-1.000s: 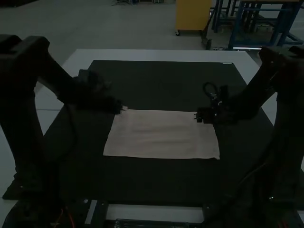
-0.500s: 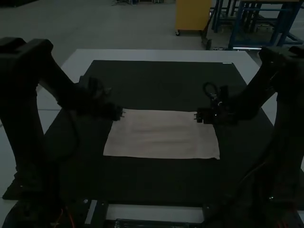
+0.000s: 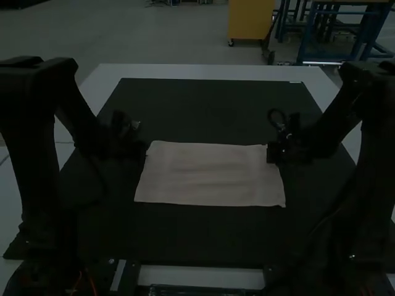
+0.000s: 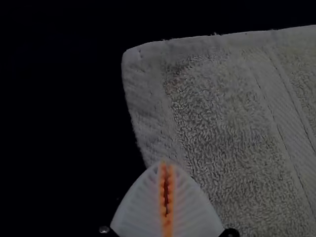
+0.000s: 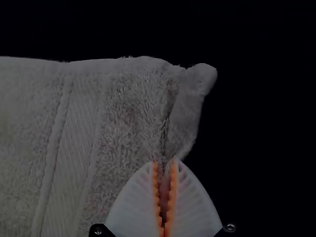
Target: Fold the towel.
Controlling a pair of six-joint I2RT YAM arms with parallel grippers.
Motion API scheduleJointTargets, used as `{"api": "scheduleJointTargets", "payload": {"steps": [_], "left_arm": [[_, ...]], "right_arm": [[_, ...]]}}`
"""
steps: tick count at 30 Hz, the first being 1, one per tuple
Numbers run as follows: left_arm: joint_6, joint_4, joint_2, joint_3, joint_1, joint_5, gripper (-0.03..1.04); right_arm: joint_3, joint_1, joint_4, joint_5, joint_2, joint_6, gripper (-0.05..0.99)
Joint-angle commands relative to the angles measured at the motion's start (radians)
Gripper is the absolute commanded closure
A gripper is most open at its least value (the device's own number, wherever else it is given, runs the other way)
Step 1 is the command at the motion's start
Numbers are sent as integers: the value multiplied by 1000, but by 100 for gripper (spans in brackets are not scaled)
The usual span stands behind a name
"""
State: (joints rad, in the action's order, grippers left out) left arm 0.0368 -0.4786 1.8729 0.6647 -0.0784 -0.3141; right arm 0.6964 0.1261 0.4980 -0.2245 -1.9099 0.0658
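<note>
Lying on the dark mat (image 3: 203, 237), the towel (image 3: 210, 176) makes a neat, wide shape. Nearest the robot, its near edge is almost straight and looks smooth. No claw is by that side. The middle of the towel looks mostly flat, with a few soft ripples.

Farther away, the two claws are at the towel's sides, close to its far corners. The left claw (image 4: 166, 164) is squeezed together just by the left side edge, and I can't see any cloth between its fingers. The right claw (image 5: 165, 162) looks like it is pinching a bit of the towel's right side. A little ridge of cloth runs into its fingers, and the far right corner (image 5: 201, 79) is curled up like a small bump. The table (image 3: 203, 71) peeks out past the towel and the mat.

How much is done? The towel is laid out nicely, but I can't tell if it is spread in one layer or folded once. I think at least one more fold is left. The curled corner should be made flat first, or the next fold could come out crooked. Then both claws would need a good hold.
</note>
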Motion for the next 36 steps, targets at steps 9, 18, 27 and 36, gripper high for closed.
{"api": "scheduleJointTargets", "payload": {"steps": [9,18,27,36], "left_arm": [[-21,8,-69,32,-11,-49,99],[-44,90,-164,52,-6,-51,99],[15,236,-242,26,51,-52,99],[55,339,-370,-36,58,-52,99]], "right_arm": [[8,-40,-22,-61,52,-24,96],[46,-45,-96,-73,124,-31,96],[25,-54,-191,-124,241,-34,96],[-54,-106,-269,-176,341,-20,96]]}}
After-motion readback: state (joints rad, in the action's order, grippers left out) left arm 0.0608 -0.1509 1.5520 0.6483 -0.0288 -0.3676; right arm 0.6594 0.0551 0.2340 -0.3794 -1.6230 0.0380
